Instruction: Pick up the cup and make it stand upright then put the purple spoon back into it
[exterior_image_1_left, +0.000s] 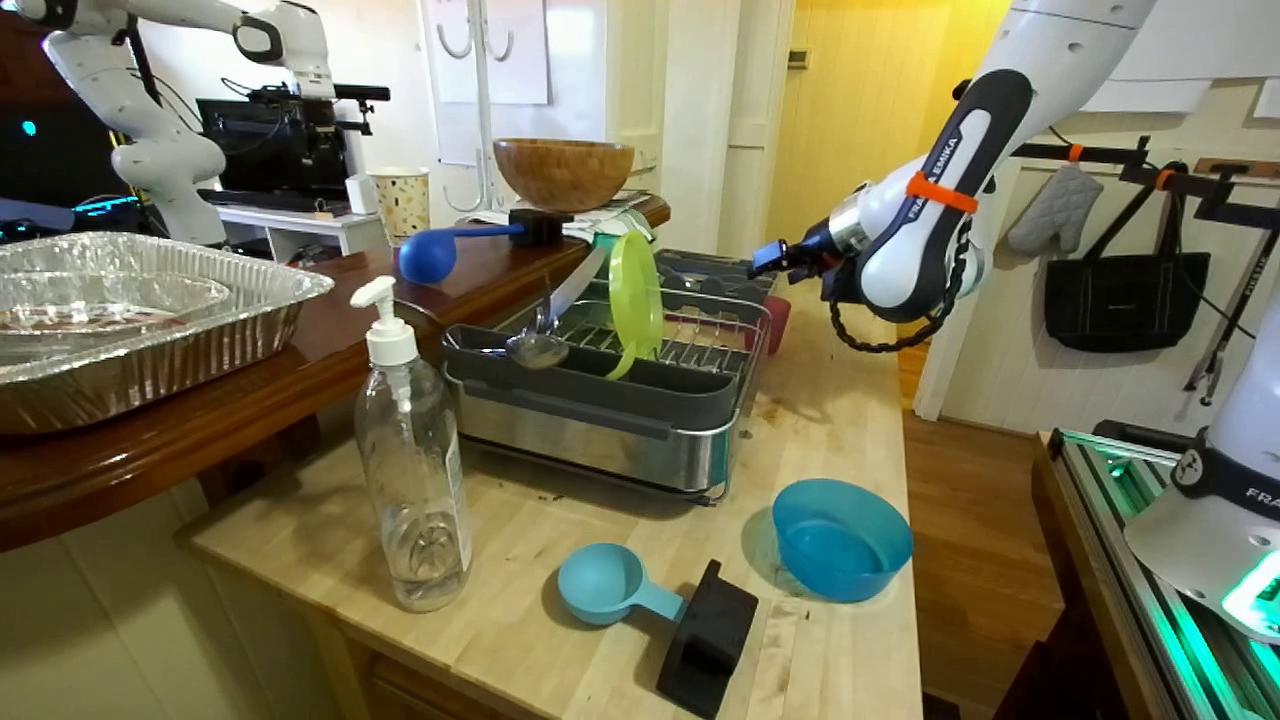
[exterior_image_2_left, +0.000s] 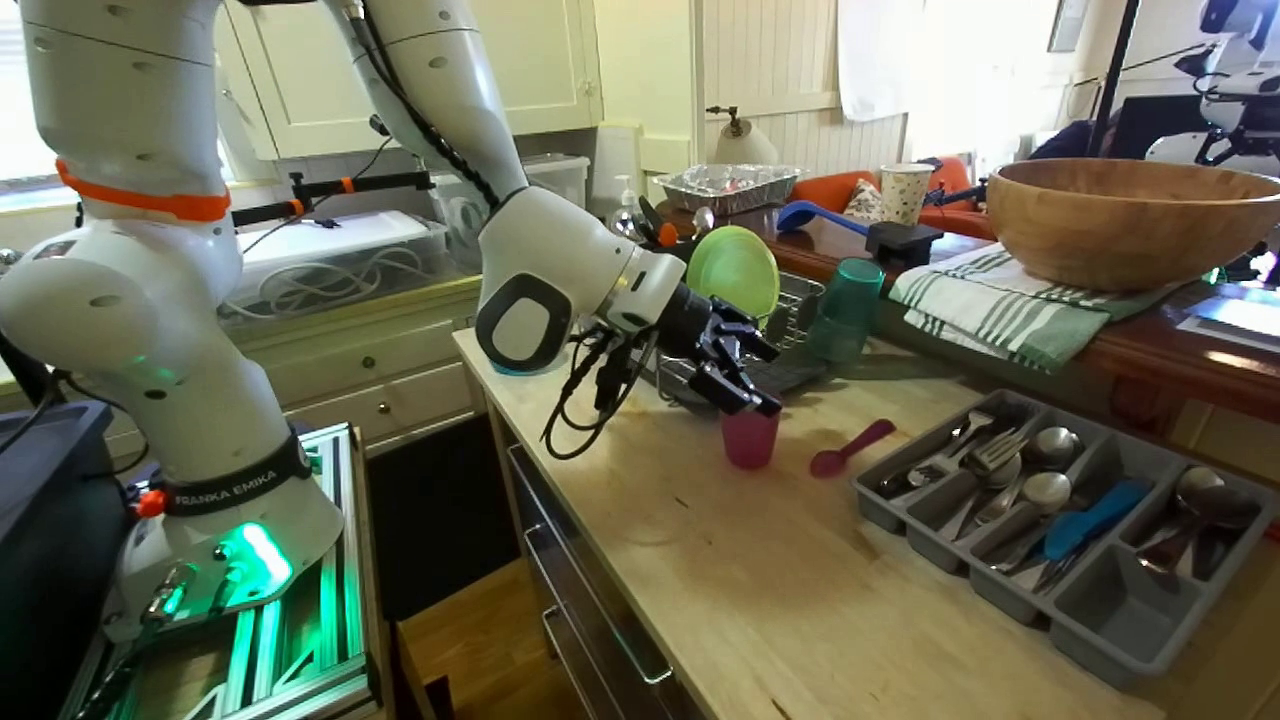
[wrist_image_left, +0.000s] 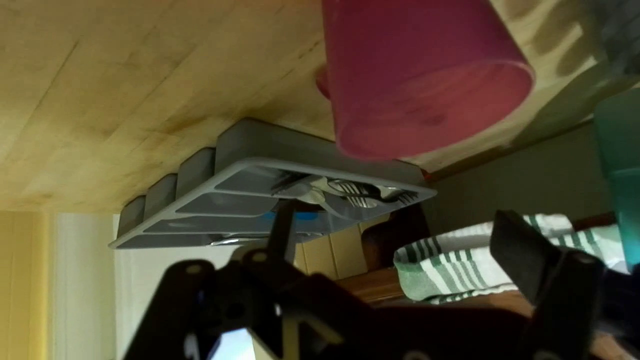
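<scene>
The small pink-purple cup (exterior_image_2_left: 750, 442) stands upright on the counter. In the wrist view, which stands upside down, the cup (wrist_image_left: 425, 75) is large with its open rim facing the gripper side. Part of the cup (exterior_image_1_left: 774, 326) shows behind the dish rack in an exterior view. The purple spoon (exterior_image_2_left: 850, 450) lies on the counter beside the cup; in the wrist view it is mostly hidden behind the cup. My gripper (exterior_image_2_left: 766, 375) is open and empty, just above the cup's rim; its fingers (wrist_image_left: 397, 225) are wide apart. It also shows in an exterior view (exterior_image_1_left: 772, 260).
A grey cutlery tray (exterior_image_2_left: 1010, 590) lies beyond the spoon. The dish rack (exterior_image_1_left: 590, 400) with a green plate (exterior_image_2_left: 735, 270) and a teal cup (exterior_image_2_left: 845, 310) stands close by the gripper. A blue bowl (exterior_image_1_left: 840, 540), light-blue scoop (exterior_image_1_left: 605, 580) and soap bottle (exterior_image_1_left: 415, 480) are on the counter.
</scene>
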